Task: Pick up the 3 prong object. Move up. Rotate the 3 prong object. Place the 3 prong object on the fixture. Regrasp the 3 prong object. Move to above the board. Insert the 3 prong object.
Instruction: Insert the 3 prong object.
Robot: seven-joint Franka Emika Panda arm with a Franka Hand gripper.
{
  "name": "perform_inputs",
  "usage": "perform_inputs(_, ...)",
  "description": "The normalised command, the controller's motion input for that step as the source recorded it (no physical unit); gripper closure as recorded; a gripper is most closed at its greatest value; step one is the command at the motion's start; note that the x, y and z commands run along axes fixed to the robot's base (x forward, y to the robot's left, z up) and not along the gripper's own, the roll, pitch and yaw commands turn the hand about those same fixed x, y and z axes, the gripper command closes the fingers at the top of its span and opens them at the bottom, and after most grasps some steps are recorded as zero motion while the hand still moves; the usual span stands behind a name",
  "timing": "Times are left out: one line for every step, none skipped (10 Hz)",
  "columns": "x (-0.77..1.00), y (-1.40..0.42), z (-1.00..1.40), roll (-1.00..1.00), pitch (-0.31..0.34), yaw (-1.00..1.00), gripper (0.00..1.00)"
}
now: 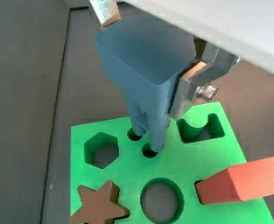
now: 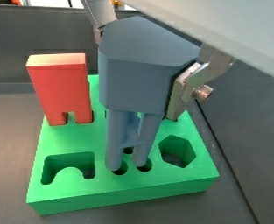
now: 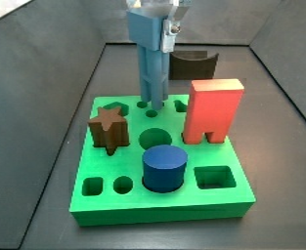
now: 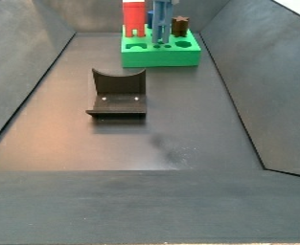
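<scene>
Over the board (image 2: 69,197), the gripper (image 2: 151,83) pinches the 3 prong object (image 2: 129,131) (prongs entering holes).

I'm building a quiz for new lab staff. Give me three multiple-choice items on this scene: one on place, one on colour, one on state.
1. Where is the 3 prong object?
A. on the fixture
B. upright over the board, prongs at its holes
C. flat on the floor

2. What colour is the tall notched block?
A. red
B. yellow
C. white

3. The hand is
A. open, empty
B. shut on the 3 prong object
C. out of view

Key: B, prongs reach the green board; A, both side views show red; B, a finger presses the piece.
</scene>
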Motion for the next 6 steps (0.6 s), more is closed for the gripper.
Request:
perform_inputs(0.00,0.00,-0.15,0.00,-0.040,0.00,1.00)
perform_inputs(-0.02,0.00,-0.14,0.00,-0.036,0.00,1.00)
perform_inputs(-0.03,0.00,-0.17,0.00,-0.040,0.00,1.00)
perform_inputs(-0.03,0.00,-0.13,0.00,-0.037,0.00,1.00)
perform_inputs(-0.04,0.00,-0.15,0.00,-0.057,0.00,1.00)
perform_inputs(-0.01,-0.02,-0.13,-0.01,-0.067,0.00,1.00)
